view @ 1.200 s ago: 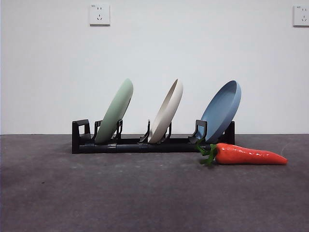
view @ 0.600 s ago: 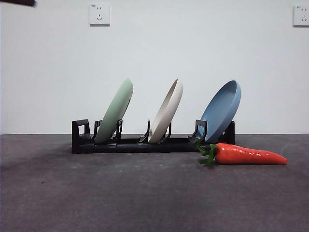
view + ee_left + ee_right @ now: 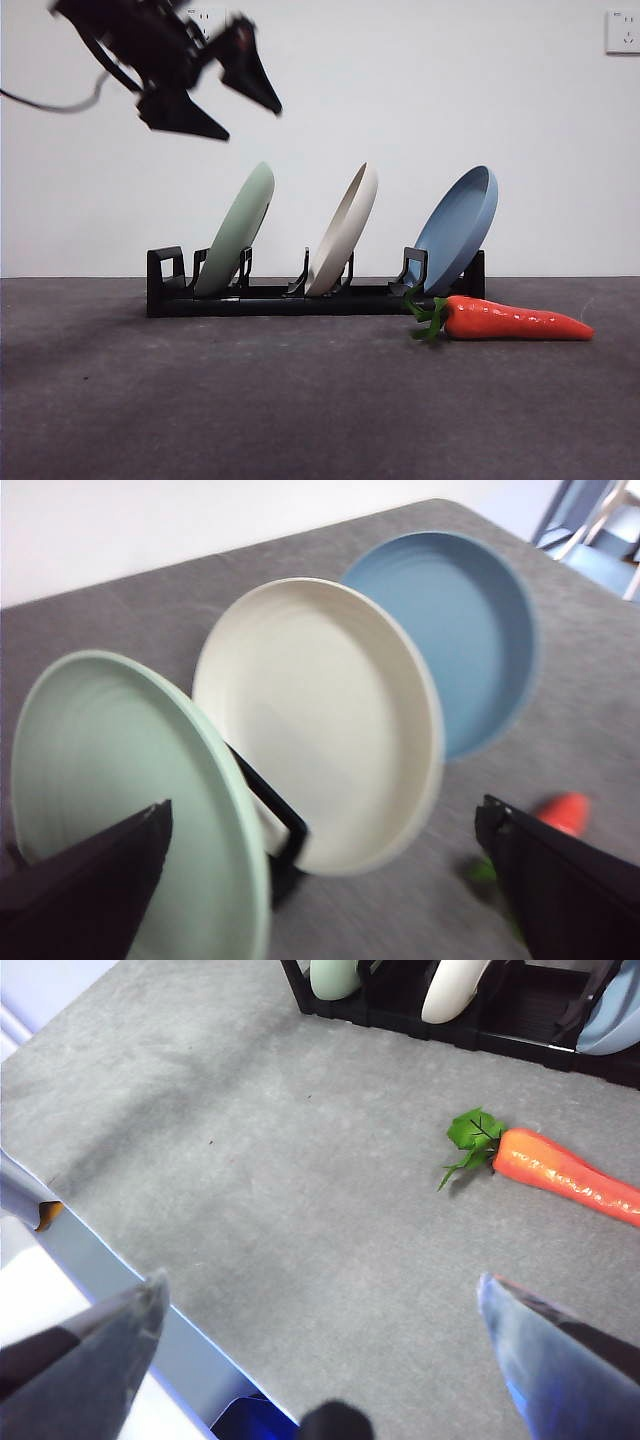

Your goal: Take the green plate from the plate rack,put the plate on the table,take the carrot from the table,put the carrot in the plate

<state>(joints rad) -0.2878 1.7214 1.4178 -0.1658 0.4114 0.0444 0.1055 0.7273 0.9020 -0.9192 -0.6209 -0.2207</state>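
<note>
Three plates, the green plate (image 3: 236, 232) included, fill the plate rack (image 3: 290, 297); left tool (image 3: 238, 112) wide.

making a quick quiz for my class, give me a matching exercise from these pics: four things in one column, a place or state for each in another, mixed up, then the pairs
Column 1:
1. green plate
2. blue plate
3. carrot
4. left end effector

Column 2:
A. lying on the table, just in front of the plate rack
B. in the air above the rack, open, holding nothing
C. leaning in the rack's end slot nearest the carrot
D. leaning in the rack's end slot farthest from the carrot

Pairs: 1-D, 2-C, 3-A, 4-B
</note>
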